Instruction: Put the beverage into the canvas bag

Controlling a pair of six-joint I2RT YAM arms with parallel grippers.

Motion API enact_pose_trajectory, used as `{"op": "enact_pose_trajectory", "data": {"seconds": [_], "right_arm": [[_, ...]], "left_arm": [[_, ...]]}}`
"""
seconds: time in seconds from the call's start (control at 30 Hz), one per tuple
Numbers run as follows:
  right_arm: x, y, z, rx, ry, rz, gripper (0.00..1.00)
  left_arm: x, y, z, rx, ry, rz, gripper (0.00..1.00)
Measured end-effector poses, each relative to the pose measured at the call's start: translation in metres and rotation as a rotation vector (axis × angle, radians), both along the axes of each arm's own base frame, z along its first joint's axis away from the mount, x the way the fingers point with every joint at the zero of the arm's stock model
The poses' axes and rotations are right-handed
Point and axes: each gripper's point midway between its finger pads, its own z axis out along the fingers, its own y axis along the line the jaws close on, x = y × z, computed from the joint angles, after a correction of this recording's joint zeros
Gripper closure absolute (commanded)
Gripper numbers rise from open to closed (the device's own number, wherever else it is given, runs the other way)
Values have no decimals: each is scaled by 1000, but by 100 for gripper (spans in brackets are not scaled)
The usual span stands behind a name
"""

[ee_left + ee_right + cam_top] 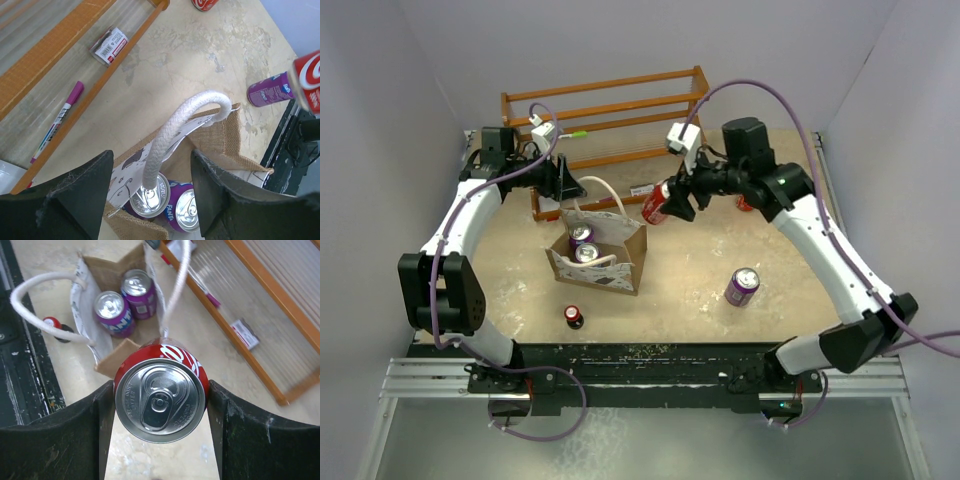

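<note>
The canvas bag (603, 262) stands open at mid-table, white with a dark print and tan inside. Two purple Fanta cans (584, 245) stand in it; they also show in the left wrist view (167, 197). My right gripper (676, 198) is shut on a red cola can (655, 206), held in the air to the right of and behind the bag; in the right wrist view the can (160, 400) fills the gap between the fingers, with the bag (102, 332) below. My left gripper (150, 155) is open above the bag's rear edge, its fingers on either side of the white rope handle (172, 130) without touching it.
A purple can (741, 286) stands on the table right of the bag. A small dark bottle with a red cap (574, 316) sits in front of the bag. Another red can (746, 204) is partly hidden behind my right arm. A wooden rack (610, 115) at the back holds a marker (56, 122) and a small box (109, 46).
</note>
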Motion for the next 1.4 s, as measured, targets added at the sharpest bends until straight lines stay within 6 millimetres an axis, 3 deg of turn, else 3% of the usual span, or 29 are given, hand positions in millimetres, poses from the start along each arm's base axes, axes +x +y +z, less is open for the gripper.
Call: {"op": "enact_pose_trajectory", "data": {"seconds": [0.4,0.63,0.83,1.07,1.4], "right_arm": [[-16,99,-24,-53,23,206,100],[-18,130,-38,-100,13,231,100],[-2,145,-53,-142,4,211,100],[8,146,-84,-234,7,190,100],[11,144,-93,-303,-36,182,100]], "left_arm": [[0,1,0,2,-7,-3,33],[0,1,0,2,-5,-3,34],[0,1,0,2,-5,-3,34],[0,1,0,2,-3,-2,35],[-2,1,-5,2,12,2,35]]}}
